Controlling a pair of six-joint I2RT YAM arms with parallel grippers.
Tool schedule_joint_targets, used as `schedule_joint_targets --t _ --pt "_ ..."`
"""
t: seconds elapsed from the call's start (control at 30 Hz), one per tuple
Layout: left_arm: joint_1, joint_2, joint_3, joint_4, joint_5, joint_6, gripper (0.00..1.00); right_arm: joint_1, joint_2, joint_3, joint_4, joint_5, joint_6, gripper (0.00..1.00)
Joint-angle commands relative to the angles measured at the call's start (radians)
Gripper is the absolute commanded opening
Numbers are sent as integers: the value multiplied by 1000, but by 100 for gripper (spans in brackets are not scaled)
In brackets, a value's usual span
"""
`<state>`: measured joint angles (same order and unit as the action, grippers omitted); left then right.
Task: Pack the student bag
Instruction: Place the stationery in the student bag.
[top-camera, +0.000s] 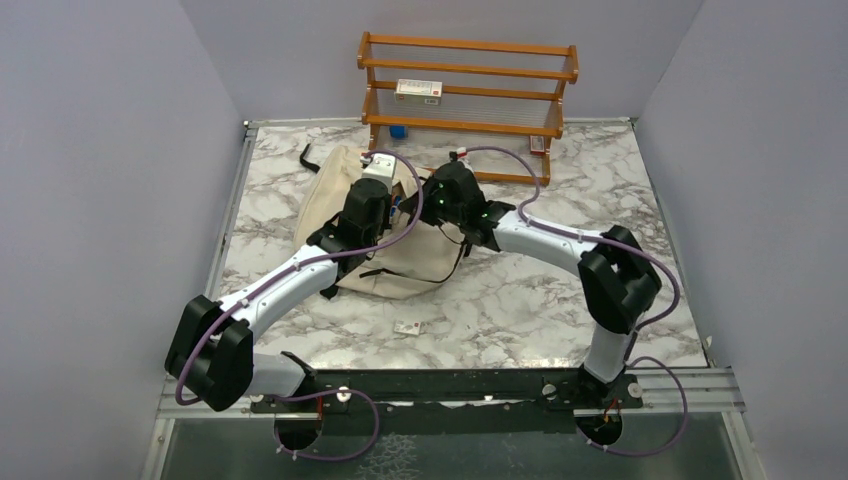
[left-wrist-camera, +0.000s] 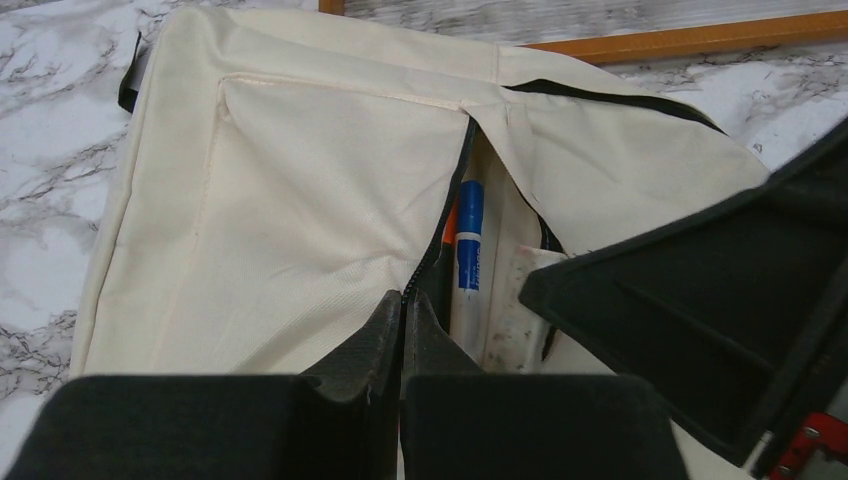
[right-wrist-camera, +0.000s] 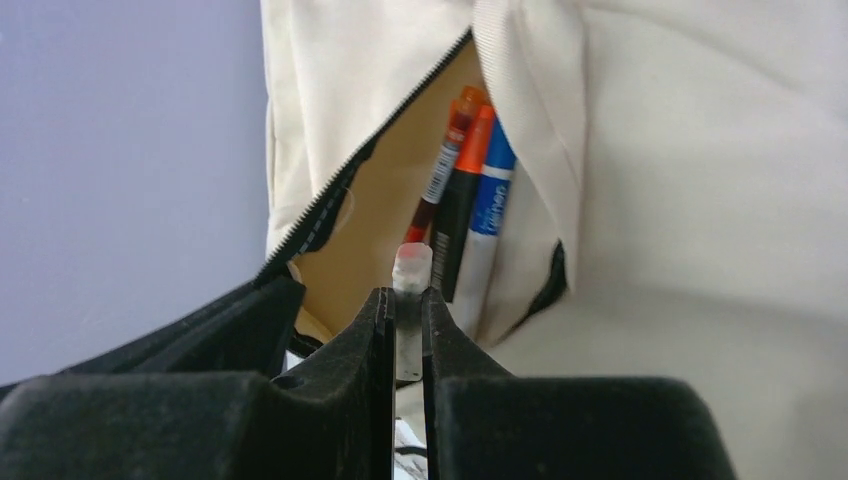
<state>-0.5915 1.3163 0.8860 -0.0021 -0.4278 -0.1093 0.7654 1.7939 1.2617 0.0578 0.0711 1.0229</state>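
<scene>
The student bag (top-camera: 322, 198) is lying flat on the marble tabletop (top-camera: 560, 300), left of centre and under both wrists. Its long axis is running roughly from the near side toward the far side, with the far end leaning a little to the left. Black straps are trailing off the near end, and one more is showing at the far left corner. A zipped pocket is gaping open along a slit that faces up and toward the right arm.

The left gripper (left-wrist-camera: 402, 305) is clenched on the zipper edge of that slit, holding the fabric up. The right gripper (right-wrist-camera: 408, 300) is grasping a slim item (right-wrist-camera: 412, 268) with a pale cap, which is pointing into the opening. What the item is cannot be made out. Inside the pocket, a red pen (right-wrist-camera: 438, 188), an orange-and-black marker (right-wrist-camera: 464, 195) and a blue-and-white marker (right-wrist-camera: 490, 215) are lying side by side, aligned with the slit.

A small card (top-camera: 408, 327) is lying on the tabletop near the arms. A wooden rack (top-camera: 468, 85) is standing at the far edge, carrying a small box (top-camera: 418, 90). Plain lilac-grey walls are enclosing the table on three sides.
</scene>
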Motion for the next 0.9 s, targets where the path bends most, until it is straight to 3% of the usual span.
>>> schedule_joint_targets --t 0.0,0.17,0.3,0.37,0.57,0.87 --pt "-8 -26 16 33 -12 2 0 -5 78 86 102 -77 -3 1" --pt "-8 -17 15 36 -15 6 0 -6 187 198 91 -191 -21 8" --pt "-5 -17 16 39 -21 11 0 -5 234 259 58 -271 -64 33" --pt "-5 -14 15 39 -19 9 0 -6 223 247 58 -261 -70 39" --pt "-5 -5 16 40 -9 4 0 -6 136 175 30 -173 -145 43" --pt "-5 -7 14 38 -30 16 0 -6 -149 -84 5 -36 -273 42"
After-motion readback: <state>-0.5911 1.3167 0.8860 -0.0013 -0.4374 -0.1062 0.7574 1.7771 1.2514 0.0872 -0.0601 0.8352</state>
